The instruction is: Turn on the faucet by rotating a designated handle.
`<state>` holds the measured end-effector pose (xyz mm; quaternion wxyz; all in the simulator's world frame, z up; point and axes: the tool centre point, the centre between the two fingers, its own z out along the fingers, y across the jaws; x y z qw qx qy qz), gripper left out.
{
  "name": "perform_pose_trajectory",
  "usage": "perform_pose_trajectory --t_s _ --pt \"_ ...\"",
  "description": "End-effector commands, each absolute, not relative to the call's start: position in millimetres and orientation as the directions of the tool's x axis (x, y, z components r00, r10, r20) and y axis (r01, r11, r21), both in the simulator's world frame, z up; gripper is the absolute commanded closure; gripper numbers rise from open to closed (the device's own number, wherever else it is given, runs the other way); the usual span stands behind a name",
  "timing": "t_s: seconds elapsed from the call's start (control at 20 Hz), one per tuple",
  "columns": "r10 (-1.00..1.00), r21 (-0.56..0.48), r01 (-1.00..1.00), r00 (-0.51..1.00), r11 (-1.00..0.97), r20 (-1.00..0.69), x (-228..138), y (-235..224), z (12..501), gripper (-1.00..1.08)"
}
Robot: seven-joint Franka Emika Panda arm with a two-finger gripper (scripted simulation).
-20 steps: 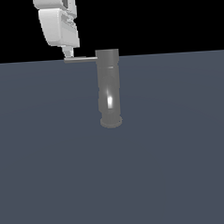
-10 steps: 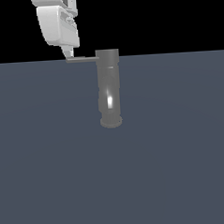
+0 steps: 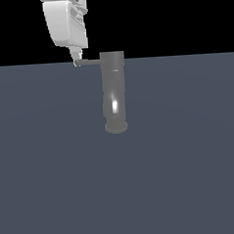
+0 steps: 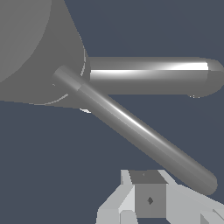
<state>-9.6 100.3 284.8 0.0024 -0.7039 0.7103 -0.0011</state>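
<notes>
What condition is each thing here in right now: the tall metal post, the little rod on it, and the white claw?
faucet: upright on its round foot on the dark surface.
handle: sticking out sideways from the faucet's top, towards the exterior view's left.
gripper: hanging above, fingertip at the handle's outer end; open or shut cannot be told.

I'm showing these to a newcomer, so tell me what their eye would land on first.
First comes the faucet, an upright grey cylinder with a bright glint low on its body, alone on the dark blue-grey surface. Next is its handle, a thin rod sticking out from the top toward the exterior view's left. The white pincer hangs over the rod's outer tip; whether they touch is unclear.
</notes>
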Motion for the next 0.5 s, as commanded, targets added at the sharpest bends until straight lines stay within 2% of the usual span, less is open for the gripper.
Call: perform_pose_trajectory --t_s 0.0,0.45 --pt "-1.0 -0.002 -1.0 -0.02 0.02 0.0 -16 86 285 1.08" --pt "-1.0 -0.001 -1.0 -0.02 0.02 0.0 -40 63 285 1.08"
